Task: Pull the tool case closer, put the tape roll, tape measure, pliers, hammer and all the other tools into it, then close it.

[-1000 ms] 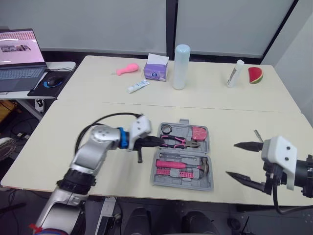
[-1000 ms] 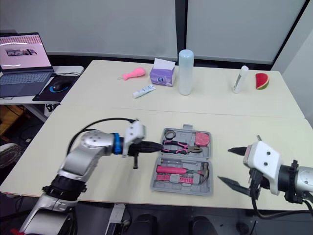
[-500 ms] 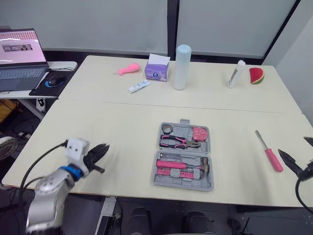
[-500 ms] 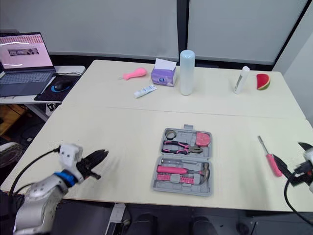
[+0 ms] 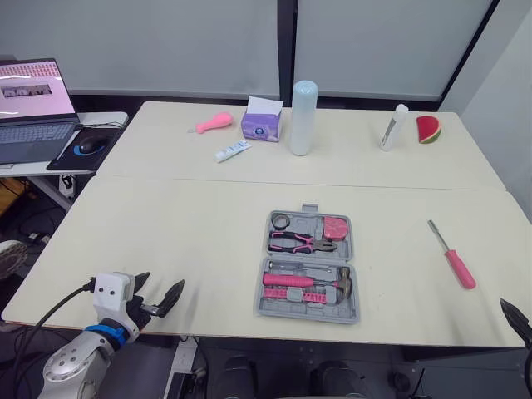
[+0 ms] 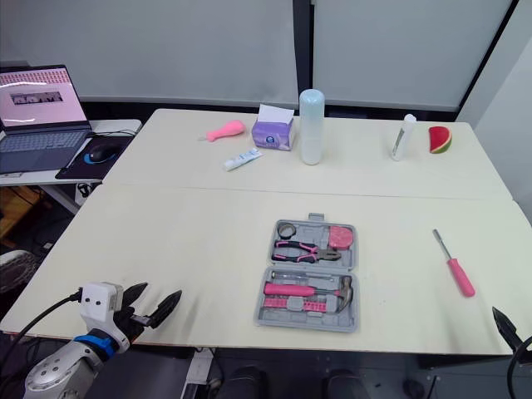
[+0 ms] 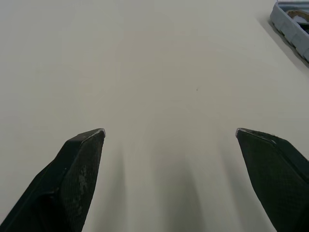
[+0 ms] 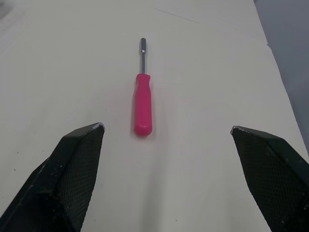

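Grey tool case (image 5: 307, 266) lies open, holding pink-handled tools.

I look down on a pale cream near table (image 5: 166, 241) butted against a matching far table (image 5: 482, 162), with a straight seam between them. Behind the far edge stand light grey wall panels (image 5: 150, 41), split by a dark upright post (image 5: 287, 41). Beyond the left edge, a white side desk (image 5: 110, 119) carries an open laptop (image 5: 33, 108). The light is soft and even.
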Available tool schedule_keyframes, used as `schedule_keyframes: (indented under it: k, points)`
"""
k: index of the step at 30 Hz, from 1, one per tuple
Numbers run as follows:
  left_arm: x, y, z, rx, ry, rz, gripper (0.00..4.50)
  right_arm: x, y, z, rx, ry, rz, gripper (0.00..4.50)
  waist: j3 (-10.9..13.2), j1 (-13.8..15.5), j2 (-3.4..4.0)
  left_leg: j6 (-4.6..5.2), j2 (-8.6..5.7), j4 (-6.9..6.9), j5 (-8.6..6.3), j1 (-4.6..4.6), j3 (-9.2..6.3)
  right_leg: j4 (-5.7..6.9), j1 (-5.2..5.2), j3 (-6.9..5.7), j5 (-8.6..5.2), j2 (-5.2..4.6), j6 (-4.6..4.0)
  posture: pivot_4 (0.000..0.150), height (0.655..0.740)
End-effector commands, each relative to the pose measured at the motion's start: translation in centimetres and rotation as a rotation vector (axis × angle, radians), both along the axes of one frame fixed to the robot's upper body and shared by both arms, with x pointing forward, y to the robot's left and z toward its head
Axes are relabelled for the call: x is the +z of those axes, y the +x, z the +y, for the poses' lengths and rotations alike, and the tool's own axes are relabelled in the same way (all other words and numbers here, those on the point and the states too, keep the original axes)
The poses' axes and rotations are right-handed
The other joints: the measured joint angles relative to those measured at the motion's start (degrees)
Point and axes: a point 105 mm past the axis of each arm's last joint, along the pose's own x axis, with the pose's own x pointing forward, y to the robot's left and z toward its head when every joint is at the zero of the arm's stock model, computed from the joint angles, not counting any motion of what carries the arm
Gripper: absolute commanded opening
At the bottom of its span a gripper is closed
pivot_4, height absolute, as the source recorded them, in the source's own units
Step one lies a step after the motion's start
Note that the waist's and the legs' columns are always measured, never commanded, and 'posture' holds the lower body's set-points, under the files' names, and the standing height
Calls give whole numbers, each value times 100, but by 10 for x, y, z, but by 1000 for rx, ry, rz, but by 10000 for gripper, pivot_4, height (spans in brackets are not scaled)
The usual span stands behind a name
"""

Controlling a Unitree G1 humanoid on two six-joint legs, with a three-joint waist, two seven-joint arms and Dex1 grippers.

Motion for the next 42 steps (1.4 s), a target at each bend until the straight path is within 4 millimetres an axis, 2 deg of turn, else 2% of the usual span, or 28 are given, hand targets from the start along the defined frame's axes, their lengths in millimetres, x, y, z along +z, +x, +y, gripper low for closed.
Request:
schedule_keyframes:
  k: [1, 8, 13, 17, 19, 25, 31, 36, 40, 42]
  points:
    - [15, 4, -6, -73, 31, -50, 44759, 14, 7, 3, 47, -20, -27, 45000, 0, -11, -1, 0, 0, 0, 0, 0, 1, 0, 0, 0, 0, 2, 0, 1500, 7075]
    - [52, 9, -57, -507, 95, -116, 44759, 21, 32, 20, 201, -13, 56, 45000, 2, -30, 3, -1, -1, -2, 1, 0, 3, -1, 1, 0, 0, 8, 0, 1500, 7075]
    - [72, 14, -95, -796, 115, -149, 44759, 20, 53, 24, 244, -31, 138, 45000, 4, -26, 6, -2, -2, -2, 1, -2, 5, -6, 1, 1, 0, 14, 1, 1500, 7075]
    - [96, 23, -129, -950, 95, -217, 44759, 12, 71, 27, 227, -47, 215, 45000, 6, -23, 6, -3, -3, -2, 2, -7, 5, -13, 2, -1, 0, 14, 1, 1500, 7075]
    - [108, 29, -147, -1021, 76, -250, 44759, 11, 84, 33, 209, 16, 209, 45000, 7, -17, 6, -6, -3, -1, 4, -11, 3, -13, 1, -1, 0, 14, 1, 1500, 7075]
    - [118, 29, -185, -1252, 99, -218, 44759, -9, 112, 27, 143, -3, 273, 45000, 9, -11, 9, -23, -2, 2, 14, -21, 2, -26, 0, -3, 0, 20, 1, 1500, 7075]
    - [125, 35, -212, -1340, 80, -234, 44759, -22, 141, 14, 48, -8, 298, 45000, 13, -11, 15, -24, -4, 7, 14, -30, 3, -33, -3, -4, 0, 18, 1, 1500, 7075]
    - [128, 27, -223, -1402, 63, -222, 44759, -33, 150, 3, -11, -10, 330, 45000, 14, -1, 16, -24, -1, 7, 14, -35, 4, -36, -5, -5, 0, 18, 1, 1500, 7075]
    - [132, 26, -226, -1418, 77, -217, 44759, -39, 151, 2, -25, 40, 353, 45000, 14, 23, 16, -24, 0, 7, 14, -36, 3, -38, -5, -6, 0, 18, 1, 1500, 7075]
    - [133, 25, -227, -1418, 79, -216, 45000, -41, 150, 1, -31, 57, 361, 38714, 15, 24, 17, -24, 0, 7, 14, -36, 4, -38, -5, -5, 0, 18, 1, 1500, 7075]
